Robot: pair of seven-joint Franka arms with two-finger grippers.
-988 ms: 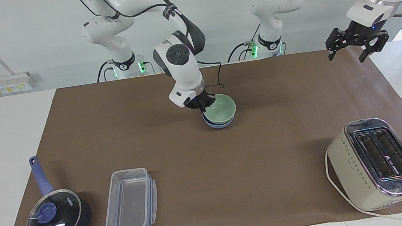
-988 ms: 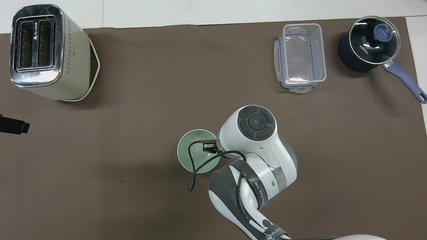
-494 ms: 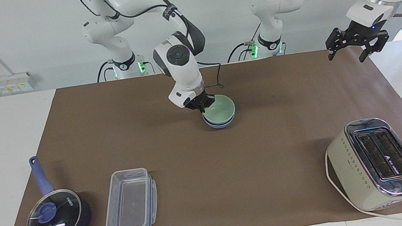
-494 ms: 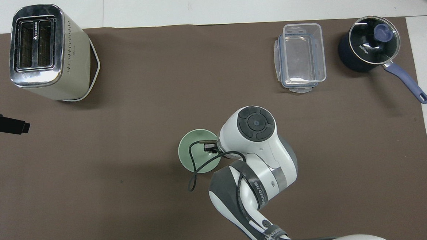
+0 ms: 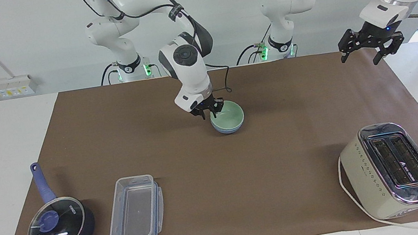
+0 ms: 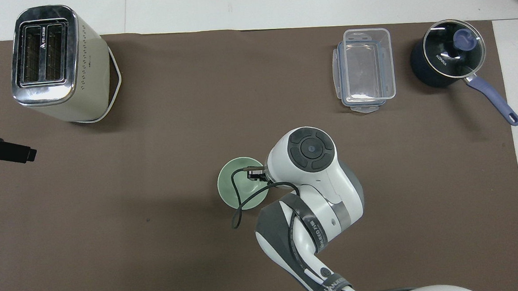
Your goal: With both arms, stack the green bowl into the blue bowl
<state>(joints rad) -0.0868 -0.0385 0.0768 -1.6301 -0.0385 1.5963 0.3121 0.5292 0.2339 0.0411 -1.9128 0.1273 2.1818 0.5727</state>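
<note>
Near mid-bench, on the brown paper mat (image 5: pixel 265 159): small round pale mint-green bowl (image 5: pixel 230 115), smooth and matte, nested upright inside a small round light periwinkle-blue bowl (image 5: pixel 227 131) of the same size. Only a thin blue band of the lower one on show under the green rim in the facing view; hidden altogether under the green one in the overhead view (image 6: pixel 239 191).

White jointed right arm (image 5: pixel 184 61) bent down over the stack. Right jaws spread apart, low at the green bowl's rim on the side toward the right arm's end of the bench, one finger on each side of that rim. Cannot tell whether touching the rim. Nothing pinched.

White left arm (image 5: pixel 383 10) waiting, raised over the mat's corner at its own end of the bench, well apart from the bowls. Left jaws spread wide, holding nothing.

Farther from the robots than the bowls, toward the right arm's end: dark blue saucepan (image 5: pixel 64 230) with glass lid and blue handle, and just beside it a clear rectangular plastic container (image 5: pixel 136 211), lid on. Toward the left arm's end, also farther from the robots: cream two-slot toaster (image 5: pixel 371 176) with chrome top, white cord looped at its side.
</note>
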